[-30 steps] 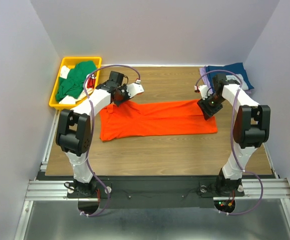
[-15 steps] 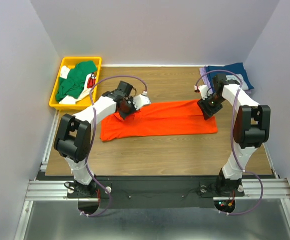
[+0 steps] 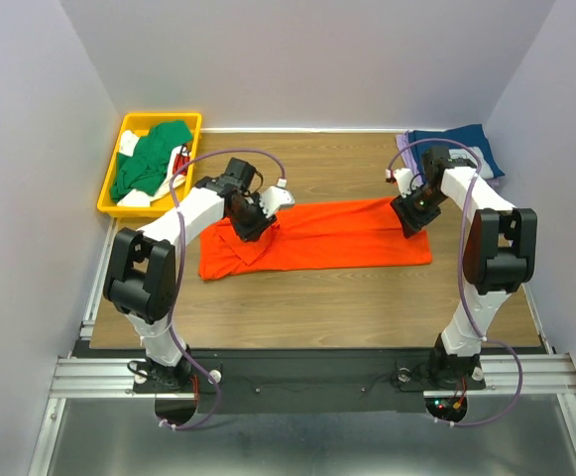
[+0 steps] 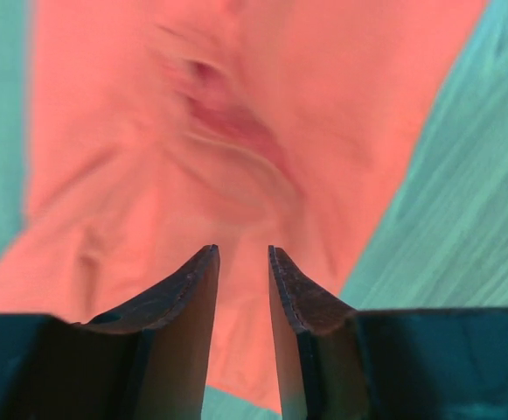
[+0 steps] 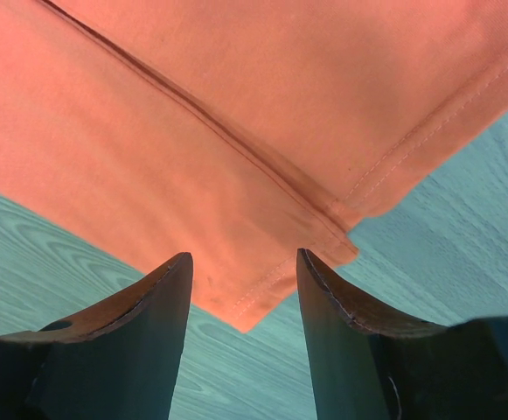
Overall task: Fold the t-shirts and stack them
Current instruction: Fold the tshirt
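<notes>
Open tabletop (image 3: pixel 317 307) nearside of orange t-shirt (image 3: pixel 337 233)

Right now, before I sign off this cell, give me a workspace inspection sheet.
Surface: wooden table.
Job's things: orange t-shirt laid out mid-table, left end rumpled; green t-shirt in yellow bin; navy t-shirt at far right corner.
Clutter: nothing seen on the table.
Grippers: left gripper open over the shirt's left end; right gripper open over its right corner.
Cables: purple cables along both arms.
Surroundings: plain walls on three sides.

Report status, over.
Left gripper open, empty, at left end of orange shirt. Right gripper open over its right corner. Shirt folded lengthwise, left end rumpled. Bin, stack off to sides.
</notes>
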`<state>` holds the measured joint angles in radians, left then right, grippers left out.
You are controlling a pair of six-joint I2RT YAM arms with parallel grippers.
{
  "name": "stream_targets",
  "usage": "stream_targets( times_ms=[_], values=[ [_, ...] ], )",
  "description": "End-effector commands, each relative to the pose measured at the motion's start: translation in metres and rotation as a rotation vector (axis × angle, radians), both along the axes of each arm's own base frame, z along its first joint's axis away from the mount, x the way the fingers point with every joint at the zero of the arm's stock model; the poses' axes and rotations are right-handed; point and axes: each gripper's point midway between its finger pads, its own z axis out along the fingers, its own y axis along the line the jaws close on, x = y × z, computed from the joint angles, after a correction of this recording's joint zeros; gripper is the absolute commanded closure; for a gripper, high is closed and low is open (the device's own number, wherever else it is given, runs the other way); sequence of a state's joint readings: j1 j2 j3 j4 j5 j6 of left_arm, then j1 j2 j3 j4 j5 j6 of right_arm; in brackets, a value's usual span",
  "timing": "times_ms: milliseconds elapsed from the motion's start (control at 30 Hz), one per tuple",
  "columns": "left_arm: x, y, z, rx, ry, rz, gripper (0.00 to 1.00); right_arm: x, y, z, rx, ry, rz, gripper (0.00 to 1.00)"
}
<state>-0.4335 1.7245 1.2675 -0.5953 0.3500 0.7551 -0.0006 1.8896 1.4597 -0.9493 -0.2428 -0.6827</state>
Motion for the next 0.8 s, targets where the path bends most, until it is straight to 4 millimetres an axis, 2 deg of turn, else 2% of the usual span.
stream_targets(
  times_ms=[0, 100, 133, 200, 267, 333, 533, 567, 667, 733, 767],
  values=[
    [0.017, -0.015, 0.045, -0.108, -0.087, -0.015, 0.59, 0.010, 0.005, 0.014, 0.035, -0.055, -0.008, 0.43],
    [0.028, -0.018, 0.041, -0.126, -0.097, 0.006, 0.59, 0.011, 0.004, 0.014, 0.033, -0.058, -0.010, 0.43],
    [0.031, -0.019, 0.034, -0.118, -0.089, 0.012, 0.59, 0.011, 0.004, 0.014, 0.033, -0.059, -0.007, 0.43],
    [0.046, -0.023, 0.035, -0.132, -0.111, 0.044, 0.62, 0.012, 0.004, 0.013, 0.033, -0.057, -0.009, 0.44],
    [0.052, -0.028, 0.024, -0.130, -0.088, 0.056, 0.65, 0.013, 0.004, 0.012, 0.035, -0.055, -0.011, 0.45],
    [0.057, -0.038, 0.024, -0.145, -0.080, 0.044, 0.68, 0.014, 0.005, 0.010, 0.037, -0.052, -0.012, 0.45],
    [0.066, -0.063, -0.003, -0.142, -0.041, 0.034, 0.68, 0.018, 0.008, 0.005, 0.055, -0.037, -0.015, 0.47],
    [0.064, -0.066, -0.016, -0.130, -0.013, 0.038, 0.68, 0.019, 0.009, 0.002, 0.063, -0.031, -0.016, 0.47],
    [0.061, -0.062, -0.036, -0.097, 0.017, 0.065, 0.68, 0.023, 0.013, 0.000, 0.085, -0.023, -0.025, 0.47],
    [0.060, -0.059, -0.040, -0.085, 0.014, 0.086, 0.67, 0.027, 0.016, 0.002, 0.100, -0.027, -0.032, 0.47],
    [0.061, -0.061, -0.029, -0.103, 0.000, 0.098, 0.66, 0.029, 0.019, 0.003, 0.114, -0.029, -0.033, 0.47]
  ],
)
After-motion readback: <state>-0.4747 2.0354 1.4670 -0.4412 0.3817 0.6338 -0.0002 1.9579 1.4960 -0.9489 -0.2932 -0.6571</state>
